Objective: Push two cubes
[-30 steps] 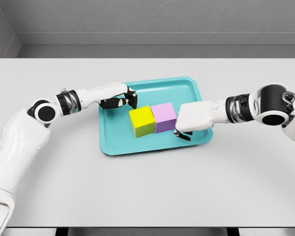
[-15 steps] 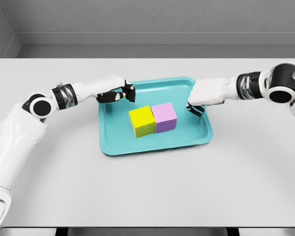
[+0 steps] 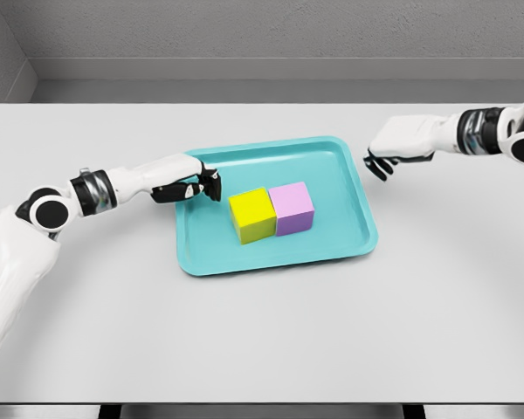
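We see the yellow cube (image 3: 251, 215) and the pink cube (image 3: 293, 208) standing side by side in the middle of the teal tray (image 3: 211, 260), their facing sides touching, which is the arrangement the task appears to want, so we judge the pushing itself to be done or very nearly so; the tray lies flat on the white surface (image 3: 262, 340), and its raised rim keeps the pair from sliding off; our left hand (image 3: 192, 187) hovers at the tray's left edge, just beside the yellow cube but apart from it, its dark-tipped fingers curled in toward the palm and holding nothing, a closed shape that suits nudging with the knuckles rather than grasping; our right hand (image 3: 397, 144) sits outside the tray, beyond its upper right corner and well apart from the pink cube, its fingers (image 3: 373, 165) hanging loosely spread and empty; both hands being clear of the cubes, nothing presses the pair together, so they rest on the tray floor by their own weight; we think the only remaining risk is a stray brush from the left hand, which is the nearer one, knocking the yellow cube askew.
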`<state>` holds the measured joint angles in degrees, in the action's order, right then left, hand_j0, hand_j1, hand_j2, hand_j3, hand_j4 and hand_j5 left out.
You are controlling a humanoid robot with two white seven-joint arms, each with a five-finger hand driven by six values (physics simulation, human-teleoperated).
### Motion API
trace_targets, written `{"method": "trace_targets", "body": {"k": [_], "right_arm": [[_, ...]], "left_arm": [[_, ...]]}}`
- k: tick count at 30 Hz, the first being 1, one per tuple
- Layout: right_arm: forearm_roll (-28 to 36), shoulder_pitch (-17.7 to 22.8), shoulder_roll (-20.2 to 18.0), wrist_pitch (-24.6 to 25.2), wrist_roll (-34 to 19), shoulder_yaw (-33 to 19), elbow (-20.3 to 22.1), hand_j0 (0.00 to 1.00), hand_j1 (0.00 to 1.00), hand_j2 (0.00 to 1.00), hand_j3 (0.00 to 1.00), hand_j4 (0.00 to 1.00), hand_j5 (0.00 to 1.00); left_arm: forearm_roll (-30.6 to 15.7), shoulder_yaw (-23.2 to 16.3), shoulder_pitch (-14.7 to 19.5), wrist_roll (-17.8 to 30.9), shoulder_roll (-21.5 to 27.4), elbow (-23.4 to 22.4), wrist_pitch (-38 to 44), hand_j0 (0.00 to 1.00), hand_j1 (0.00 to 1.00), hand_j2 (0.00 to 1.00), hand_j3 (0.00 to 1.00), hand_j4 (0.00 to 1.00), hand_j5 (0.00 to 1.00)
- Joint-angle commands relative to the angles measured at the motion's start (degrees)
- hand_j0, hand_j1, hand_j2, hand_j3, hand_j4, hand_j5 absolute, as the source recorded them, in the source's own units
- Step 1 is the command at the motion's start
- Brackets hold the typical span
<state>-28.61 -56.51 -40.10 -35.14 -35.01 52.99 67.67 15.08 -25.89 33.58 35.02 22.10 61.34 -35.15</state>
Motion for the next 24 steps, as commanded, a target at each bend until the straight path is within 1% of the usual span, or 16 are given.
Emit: {"method": "trace_targets", "body": {"k": [1, 2, 6, 10, 15, 18, 24], "right_arm": [[0.22, 0.0, -0.07, 0.14, 0.01, -0.6, -0.35, 0.25, 0.25, 0.25, 0.25, 0.25, 0.25], [0.22, 0.09, -0.07, 0.14, 0.01, -0.6, -0.35, 0.25, 0.25, 0.25, 0.25, 0.25, 0.25], [0.13, 0.18, -0.07, 0.14, 0.01, -0.52, -0.17, 0.24, 0.24, 0.24, 0.24, 0.24, 0.24], [0.13, 0.18, 0.02, 0.14, 0.01, -0.52, 0.18, 0.24, 0.24, 0.24, 0.24, 0.24, 0.24], [0.13, 0.26, 0.11, 0.14, 0.01, -0.17, 0.18, 0.23, 0.23, 0.23, 0.23, 0.23, 0.23], [0.13, 0.26, 0.02, 0.14, 0.01, -0.17, 0.18, 0.25, 0.25, 0.25, 0.25, 0.25, 0.25], [0.05, 0.18, -0.16, 0.14, 0.01, -0.34, 0.36, 0.25, 0.25, 0.25, 0.25, 0.25, 0.25]], "left_arm": [[-0.49, 0.05, -0.09, -0.02, 0.13, 0.89, 0.15, 0.34, 0.34, 0.34, 0.34, 0.34, 0.34], [-0.58, 0.05, -0.18, -0.02, 0.13, 1.51, 0.15, 0.34, 0.34, 0.34, 0.34, 0.34, 0.34], [-0.58, -0.13, -0.97, -0.02, -0.04, 1.68, 0.15, 0.34, 0.34, 0.34, 0.34, 0.34, 0.34], [-0.41, -0.39, -0.79, -0.02, -1.1, 1.51, 0.15, 0.35, 0.35, 0.35, 0.35, 0.35, 0.35], [-0.41, -0.39, -0.79, -0.02, -1.1, 1.51, 0.15, 0.35, 0.35, 0.35, 0.35, 0.35, 0.35], [-0.41, -0.39, -0.7, -0.02, -1.45, 1.42, 0.15, 0.35, 0.35, 0.35, 0.35, 0.35, 0.35], [-0.84, 0.13, -0.62, -0.02, -0.39, 1.15, 0.15, 0.35, 0.35, 0.35, 0.35, 0.35, 0.35]]}}
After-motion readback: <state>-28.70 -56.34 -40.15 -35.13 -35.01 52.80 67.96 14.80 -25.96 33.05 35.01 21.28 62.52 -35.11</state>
